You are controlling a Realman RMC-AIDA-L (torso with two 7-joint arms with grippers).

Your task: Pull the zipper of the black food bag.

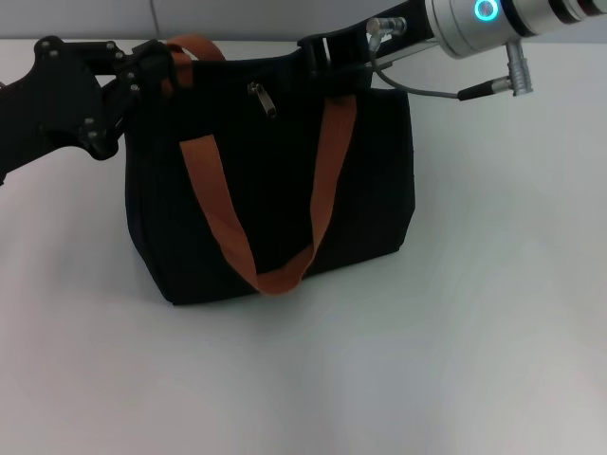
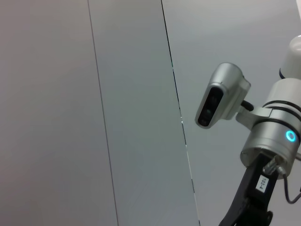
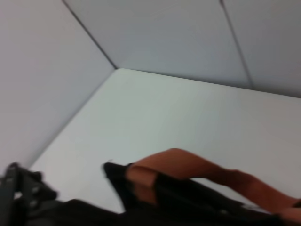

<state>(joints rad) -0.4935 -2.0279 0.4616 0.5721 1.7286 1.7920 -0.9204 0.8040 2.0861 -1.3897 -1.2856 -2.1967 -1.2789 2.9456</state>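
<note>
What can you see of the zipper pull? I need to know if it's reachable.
The zipper shows as a small silver metal tab on the top edge of the black food bag, left of centre, lying slanted. Neither gripper touches it: the left gripper is at the bag's left top corner, the right gripper at its right top edge.

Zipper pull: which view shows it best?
The head view. The silver zipper pull hangs near the top edge of the black bag, between the orange straps. The left wrist view shows only wall and the right arm; the right wrist view shows bag fabric and strap, no pull.
</note>
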